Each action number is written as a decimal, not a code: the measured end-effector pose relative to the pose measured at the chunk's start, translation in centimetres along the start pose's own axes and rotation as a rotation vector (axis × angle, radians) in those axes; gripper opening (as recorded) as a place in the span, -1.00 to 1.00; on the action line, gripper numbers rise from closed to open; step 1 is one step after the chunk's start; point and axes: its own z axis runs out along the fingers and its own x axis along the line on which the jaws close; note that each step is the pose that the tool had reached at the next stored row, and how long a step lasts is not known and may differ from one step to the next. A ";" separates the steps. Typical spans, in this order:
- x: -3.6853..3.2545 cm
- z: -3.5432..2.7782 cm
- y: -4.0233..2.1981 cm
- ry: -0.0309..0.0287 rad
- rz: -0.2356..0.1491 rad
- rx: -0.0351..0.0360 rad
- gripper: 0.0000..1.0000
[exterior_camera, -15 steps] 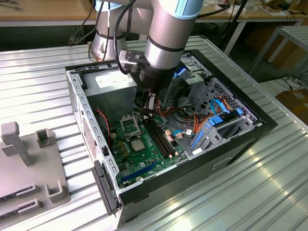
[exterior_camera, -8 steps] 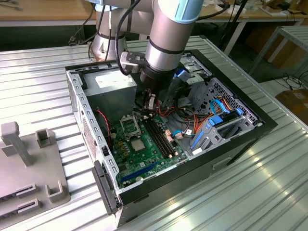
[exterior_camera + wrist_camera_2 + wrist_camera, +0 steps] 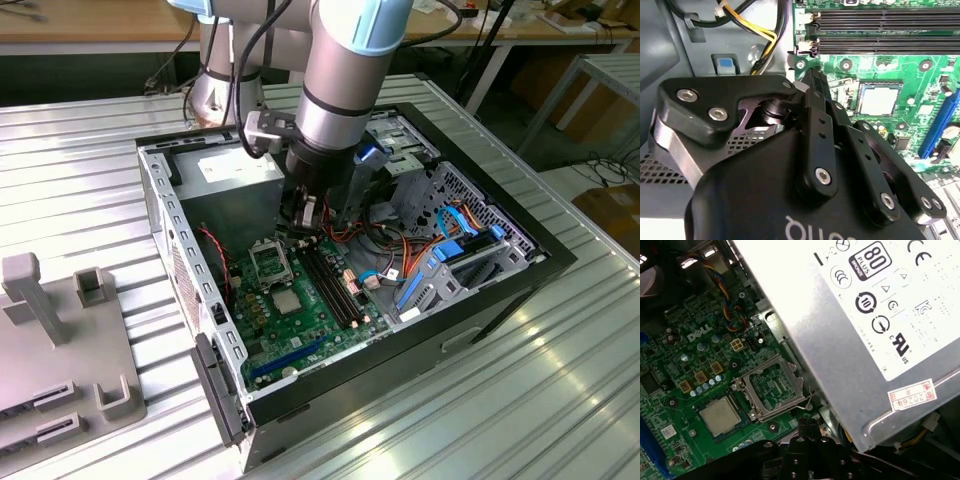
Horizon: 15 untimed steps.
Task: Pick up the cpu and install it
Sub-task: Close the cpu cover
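The cpu (image 3: 285, 300) lies flat on the green motherboard inside the open computer case (image 3: 200, 330). It is a small grey square with a dark border, seen in both wrist views (image 3: 879, 98) (image 3: 717, 416). Beside it sits the socket (image 3: 267, 262) (image 3: 772, 387), its metal frame around an uncovered centre. My gripper (image 3: 302, 228) (image 3: 811, 79) (image 3: 807, 426) hangs inside the case, shut with nothing in it. It is above the board's far edge, by the far end of the memory slots, and clear of the cpu.
The grey power-supply box (image 3: 235, 175) (image 3: 865, 315) stands close beside the gripper. Long black memory slots (image 3: 335, 285) (image 3: 880, 30) run beside the socket. A drive cage with blue parts and cables (image 3: 450, 260) is on the exterior view's right. A grey fixture (image 3: 60, 340) sits on the ribbed table.
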 end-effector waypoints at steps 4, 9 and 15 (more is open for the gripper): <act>0.00 0.06 0.01 -0.0059 0.000 -0.0034 -0.79; 0.00 0.05 0.01 -0.0111 0.000 -0.0064 -0.79; 0.00 0.09 0.01 -0.0122 0.000 -0.0069 -0.79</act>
